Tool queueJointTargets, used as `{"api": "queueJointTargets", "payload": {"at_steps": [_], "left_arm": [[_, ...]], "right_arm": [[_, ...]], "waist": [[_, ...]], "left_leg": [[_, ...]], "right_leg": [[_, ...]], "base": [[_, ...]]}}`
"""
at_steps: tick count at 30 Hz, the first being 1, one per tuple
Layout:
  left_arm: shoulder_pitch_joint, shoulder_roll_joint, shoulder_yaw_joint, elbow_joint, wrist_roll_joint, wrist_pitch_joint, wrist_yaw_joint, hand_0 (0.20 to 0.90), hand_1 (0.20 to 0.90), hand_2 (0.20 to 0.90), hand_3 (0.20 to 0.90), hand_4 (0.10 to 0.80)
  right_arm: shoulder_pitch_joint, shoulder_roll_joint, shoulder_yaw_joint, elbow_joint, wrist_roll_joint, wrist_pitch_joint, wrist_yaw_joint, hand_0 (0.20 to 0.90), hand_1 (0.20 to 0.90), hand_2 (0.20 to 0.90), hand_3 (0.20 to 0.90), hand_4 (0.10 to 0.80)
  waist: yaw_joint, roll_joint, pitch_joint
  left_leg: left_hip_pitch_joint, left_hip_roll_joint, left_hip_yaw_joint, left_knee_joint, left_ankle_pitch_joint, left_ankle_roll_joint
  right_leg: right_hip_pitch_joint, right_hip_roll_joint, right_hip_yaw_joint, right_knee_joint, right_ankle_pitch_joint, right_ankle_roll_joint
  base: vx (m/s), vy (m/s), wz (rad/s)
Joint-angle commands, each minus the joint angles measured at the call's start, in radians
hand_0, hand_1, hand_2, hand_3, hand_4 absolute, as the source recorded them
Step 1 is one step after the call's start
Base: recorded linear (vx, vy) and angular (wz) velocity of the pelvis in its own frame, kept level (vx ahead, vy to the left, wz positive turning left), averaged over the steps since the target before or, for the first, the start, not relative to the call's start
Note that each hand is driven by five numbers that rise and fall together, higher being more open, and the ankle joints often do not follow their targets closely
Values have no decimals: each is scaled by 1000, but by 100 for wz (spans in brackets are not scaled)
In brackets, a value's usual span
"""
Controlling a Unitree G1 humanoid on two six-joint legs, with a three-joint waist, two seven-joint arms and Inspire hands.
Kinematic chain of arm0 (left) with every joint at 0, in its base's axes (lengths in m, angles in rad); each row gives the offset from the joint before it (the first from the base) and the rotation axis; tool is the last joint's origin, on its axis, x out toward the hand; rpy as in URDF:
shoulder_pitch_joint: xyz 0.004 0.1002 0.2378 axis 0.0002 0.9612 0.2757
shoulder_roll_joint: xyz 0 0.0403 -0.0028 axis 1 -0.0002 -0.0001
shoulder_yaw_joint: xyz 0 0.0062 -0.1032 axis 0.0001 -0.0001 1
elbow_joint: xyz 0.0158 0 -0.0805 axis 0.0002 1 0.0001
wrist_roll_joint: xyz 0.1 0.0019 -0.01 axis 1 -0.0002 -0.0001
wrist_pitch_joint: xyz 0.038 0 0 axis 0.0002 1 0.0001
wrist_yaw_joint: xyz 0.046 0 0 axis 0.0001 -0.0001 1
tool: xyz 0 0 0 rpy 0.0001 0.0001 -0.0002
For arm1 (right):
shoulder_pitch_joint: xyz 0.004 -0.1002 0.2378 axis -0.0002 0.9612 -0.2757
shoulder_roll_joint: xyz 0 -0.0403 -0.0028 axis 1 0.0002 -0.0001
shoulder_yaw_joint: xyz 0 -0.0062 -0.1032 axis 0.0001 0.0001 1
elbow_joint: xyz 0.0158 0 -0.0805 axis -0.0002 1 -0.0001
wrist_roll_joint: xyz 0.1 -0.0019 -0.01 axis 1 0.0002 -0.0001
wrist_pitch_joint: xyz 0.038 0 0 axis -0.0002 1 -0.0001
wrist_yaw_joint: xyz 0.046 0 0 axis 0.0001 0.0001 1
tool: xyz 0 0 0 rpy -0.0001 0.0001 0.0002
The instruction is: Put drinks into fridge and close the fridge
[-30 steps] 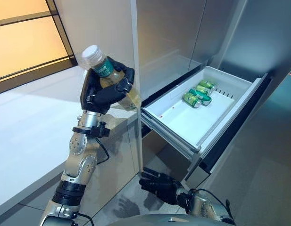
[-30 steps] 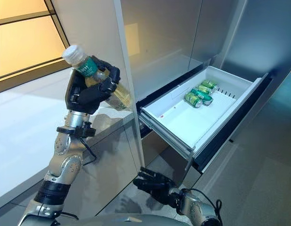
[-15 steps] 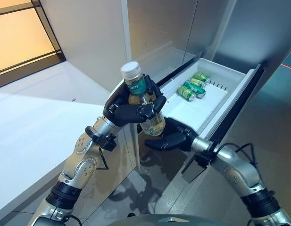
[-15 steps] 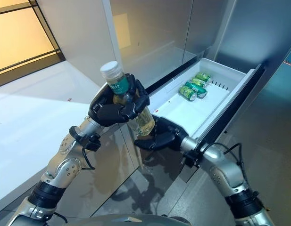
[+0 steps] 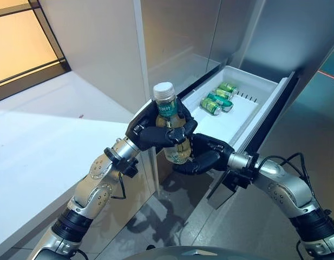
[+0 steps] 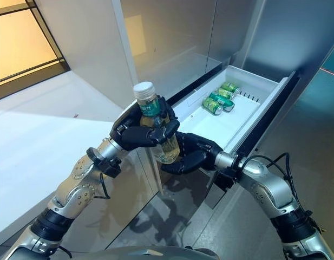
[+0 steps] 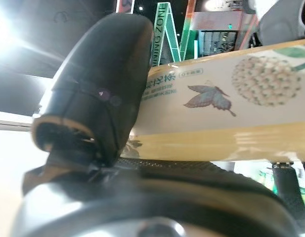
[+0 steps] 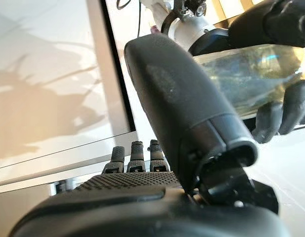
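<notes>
The left hand (image 5: 156, 132) is wrapped around a clear plastic bottle (image 5: 171, 132) of pale yellow drink with a white cap and a green label band, fingers and thumb curled tight on its middle. It holds the bottle almost upright in the air, just in front of the near corner of the open drawer. The left wrist view shows the thumb pressed across the label, which carries a butterfly and a flower head.

The right hand (image 5: 205, 154) sits just under and behind the bottle's base, palm turned sideways towards the bottle, fingers spread and loosely bent in a cupping shape. Its fingers lie close to the bottom of the bottle, but I cannot tell whether they touch it; they are not closed around it.

Beyond both hands, the white fridge drawer (image 5: 245, 122) stands pulled out from the grey fridge front (image 5: 177, 32). 4 green cans (image 5: 216, 99) lie on their sides near the drawer's far end, side by side.

To the left runs a white counter (image 5: 42, 135).
</notes>
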Motion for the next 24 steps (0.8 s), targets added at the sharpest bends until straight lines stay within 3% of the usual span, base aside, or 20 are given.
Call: {"api": "queueJointTargets", "payload": {"at_steps": [1,16,24], "left_arm": [[-193,8,8,35,58,-192,50,300,300,300,200,100],[-219,27,-23,109,120,-193,105,300,300,300,200,100],[-206,-6,-21,148,98,-179,80,300,300,300,200,100]], "right_arm": [[-144,12,-7,-159,97,-50,100,900,900,900,900,800],[-210,-28,26,-165,50,-101,133,900,900,900,900,800],[-235,5,4,-153,152,-115,40,900,900,900,900,800]], "waist": [[-9,-22,-77],[-15,-27,-79],[-13,-28,-81]], "left_leg": [[20,-18,-11,2,-97,16],[13,-16,-1,2,-93,13],[16,-15,2,2,-96,12]], "right_leg": [[-40,-4,-11,36,28,63],[-51,-2,1,34,37,67],[-49,-3,-1,35,36,67]], "base": [[0,0,0],[-5,1,-3],[0,0,0]]}}
